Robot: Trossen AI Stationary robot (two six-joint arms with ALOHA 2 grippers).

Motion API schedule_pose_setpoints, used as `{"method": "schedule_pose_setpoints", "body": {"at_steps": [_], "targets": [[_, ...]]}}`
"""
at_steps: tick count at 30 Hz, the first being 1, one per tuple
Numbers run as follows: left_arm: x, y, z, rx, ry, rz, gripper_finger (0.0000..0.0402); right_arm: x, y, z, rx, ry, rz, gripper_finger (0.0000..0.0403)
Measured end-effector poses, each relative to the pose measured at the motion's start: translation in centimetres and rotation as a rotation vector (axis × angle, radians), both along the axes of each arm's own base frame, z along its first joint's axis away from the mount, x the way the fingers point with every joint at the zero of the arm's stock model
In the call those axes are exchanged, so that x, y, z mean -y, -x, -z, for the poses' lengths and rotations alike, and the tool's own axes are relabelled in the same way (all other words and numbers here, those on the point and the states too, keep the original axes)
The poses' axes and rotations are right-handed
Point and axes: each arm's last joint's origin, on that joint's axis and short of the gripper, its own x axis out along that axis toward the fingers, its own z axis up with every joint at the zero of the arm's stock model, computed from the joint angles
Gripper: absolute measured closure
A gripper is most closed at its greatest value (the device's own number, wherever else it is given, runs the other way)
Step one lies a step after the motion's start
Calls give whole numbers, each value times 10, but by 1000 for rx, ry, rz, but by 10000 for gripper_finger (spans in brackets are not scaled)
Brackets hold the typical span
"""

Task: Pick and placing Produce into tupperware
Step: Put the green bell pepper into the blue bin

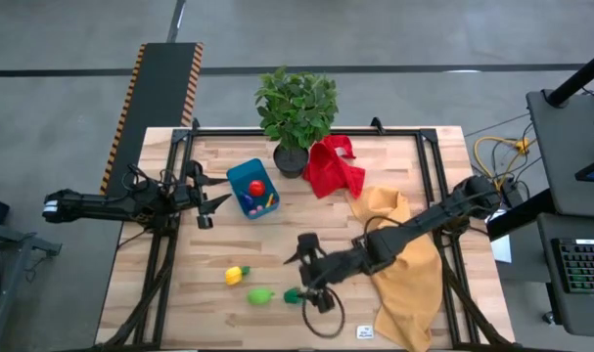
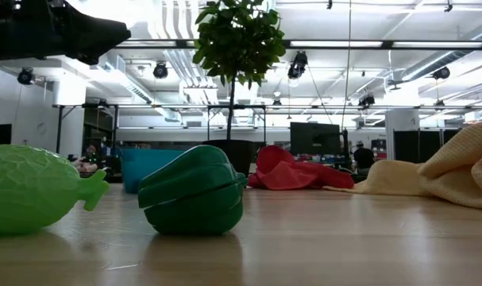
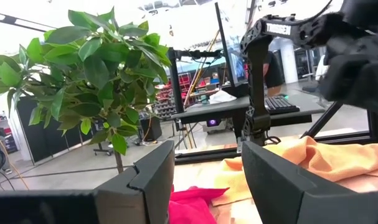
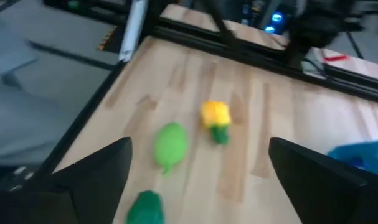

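The blue tub (image 1: 250,186) stands left of centre and holds a red piece (image 1: 256,188) with yellow and dark blue bits beside it. Three toys lie on the wood toward the near edge: a yellow one (image 1: 237,275), a light green one (image 1: 260,294) and a dark green pepper (image 1: 295,294). My right gripper (image 1: 311,277) is open and is still high above the table, to the side of the pepper (image 4: 145,208); its wrist view also shows the light green toy (image 4: 170,144) and the yellow toy (image 4: 215,115). My left gripper (image 1: 206,207) is open and waits left of the tub.
A potted plant (image 1: 297,108) stands at the far edge beside a red cloth (image 1: 334,166). A yellow cloth (image 1: 409,264) lies under my right arm. A black cable loop (image 1: 324,318) hangs from my right arm. Bare wood lies between the tub and the toys.
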Motion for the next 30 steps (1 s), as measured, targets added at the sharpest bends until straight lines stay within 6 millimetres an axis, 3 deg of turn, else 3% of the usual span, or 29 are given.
{"method": "schedule_pose_setpoints", "body": {"at_steps": [6, 16, 24, 30], "targets": [[0, 0, 0, 0, 0, 0, 228, -18, 3, 11, -18, 26, -35, 27], [0, 2, -2, 16, -3, -1, 228, -32, -16, 73, -165, 4, 55, 28], [0, 7, -6, 66, -3, -1, 228, -35, -23, 112, -256, -4, 102, 28], [0, 11, -9, 99, -2, -1, 228, -36, -25, 130, -293, 14, 108, 28]]}}
